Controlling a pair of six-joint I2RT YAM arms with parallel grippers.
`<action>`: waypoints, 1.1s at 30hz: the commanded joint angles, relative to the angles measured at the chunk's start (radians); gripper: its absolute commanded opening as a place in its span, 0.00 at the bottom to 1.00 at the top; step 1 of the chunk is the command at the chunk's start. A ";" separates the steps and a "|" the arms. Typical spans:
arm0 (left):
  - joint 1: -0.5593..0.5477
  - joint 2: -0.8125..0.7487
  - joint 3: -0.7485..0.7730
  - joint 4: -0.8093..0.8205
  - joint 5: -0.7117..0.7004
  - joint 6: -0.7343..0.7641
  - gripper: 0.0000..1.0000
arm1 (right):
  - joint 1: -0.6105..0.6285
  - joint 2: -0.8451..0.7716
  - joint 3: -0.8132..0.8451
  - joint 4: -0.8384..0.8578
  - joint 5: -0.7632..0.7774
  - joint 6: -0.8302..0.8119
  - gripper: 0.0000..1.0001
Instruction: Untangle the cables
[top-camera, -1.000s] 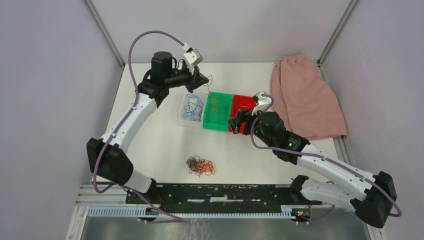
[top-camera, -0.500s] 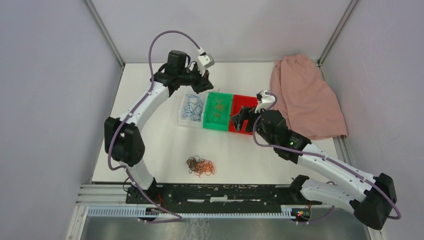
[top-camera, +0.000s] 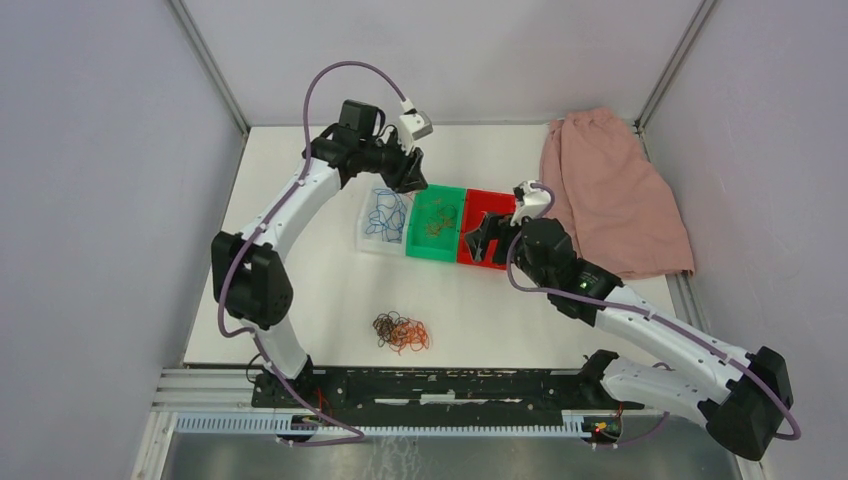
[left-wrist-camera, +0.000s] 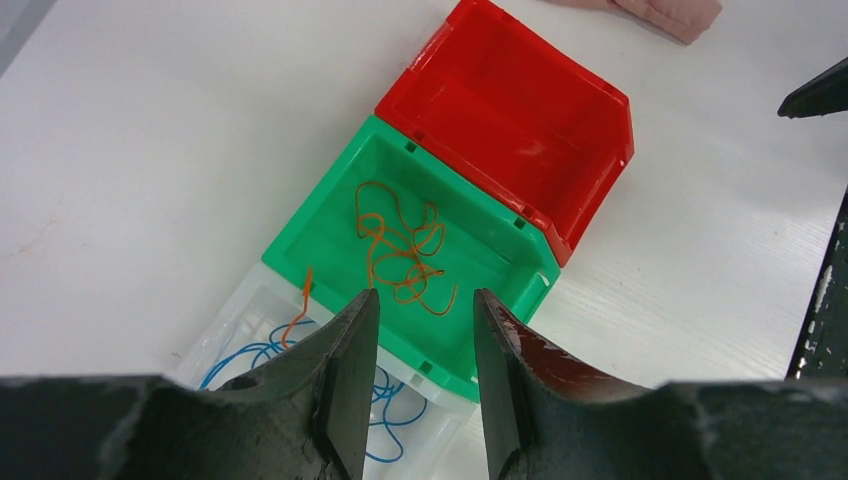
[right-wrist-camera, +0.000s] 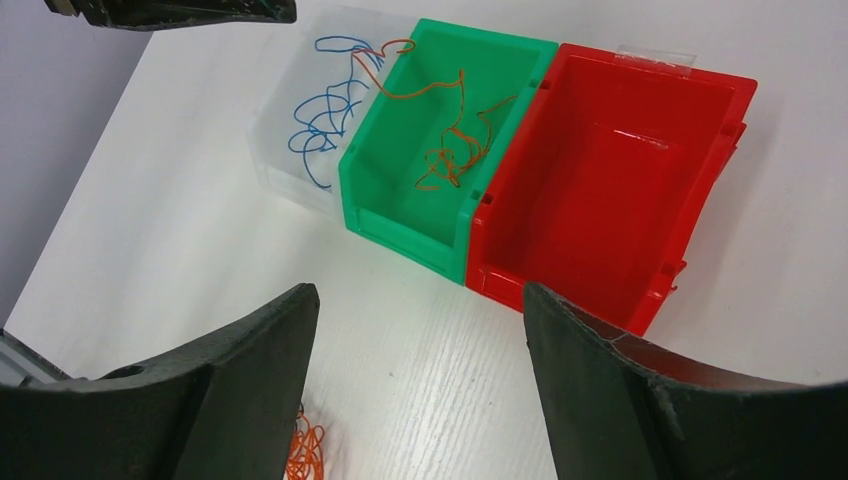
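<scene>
The left hand (left-wrist-camera: 420, 400) hangs above the green bin (right-wrist-camera: 400, 215), its fingers parted with nothing between them. The right hand (right-wrist-camera: 420, 370) is spread wide by the red bin (right-wrist-camera: 600, 200), gripping nothing. Orange cables (right-wrist-camera: 455, 155) lie in the green bin, one strand draped over into the clear bin (right-wrist-camera: 300, 190) holding blue cables (right-wrist-camera: 320, 125). A dark-and-orange tangle of cables (top-camera: 401, 332) sits on the table (top-camera: 320, 280), well apart.

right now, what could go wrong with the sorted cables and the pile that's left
1. One orange cable hangs over the wall of the green bin into the clear bin with the blue cables; it could snag them or get dragged out.
2. The tangle on the table mixes orange and dark strands; pulling one may lift the whole clump.
</scene>
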 joint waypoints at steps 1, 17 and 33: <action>-0.004 -0.049 0.043 -0.075 -0.003 0.060 0.47 | -0.005 0.033 0.059 0.025 -0.050 -0.025 0.83; 0.394 -0.307 -0.019 -0.294 0.038 -0.026 0.70 | -0.034 0.906 0.890 -0.177 -0.287 -0.358 0.78; 0.486 -0.404 -0.081 -0.319 0.081 0.012 0.69 | -0.034 1.209 1.168 -0.238 -0.103 -0.527 0.57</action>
